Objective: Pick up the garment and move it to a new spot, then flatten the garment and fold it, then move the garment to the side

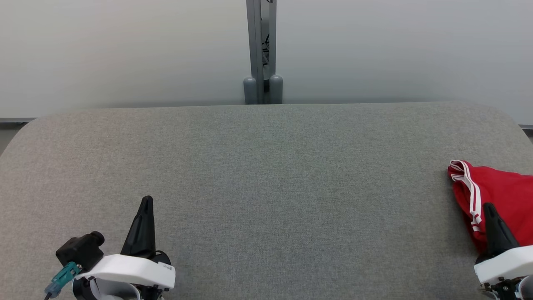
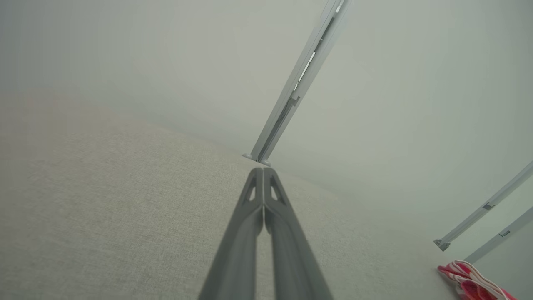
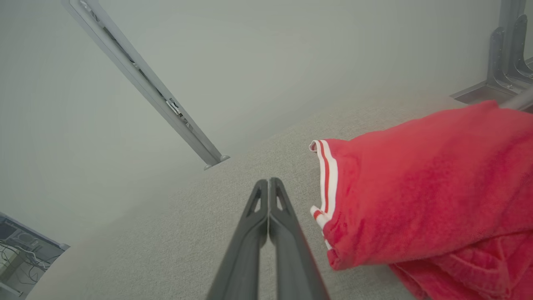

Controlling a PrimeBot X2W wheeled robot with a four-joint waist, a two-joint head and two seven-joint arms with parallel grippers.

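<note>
Garment [image 1: 501, 189] sits bunched at far right of worktop [image 1: 266, 175], just beside right end effector [image 1: 488, 209], fingers pressed together, empty; left end effector [image 1: 146, 203], likewise closed, well apart.

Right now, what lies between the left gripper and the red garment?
In the head view, just bare grey table separates the left gripper from the garment.

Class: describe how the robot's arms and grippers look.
The left gripper and right gripper each have long, dark, tapering fingers with triangular cut-outs, on white wrist shells. A black block with a teal plug sits by the left shell.
</note>
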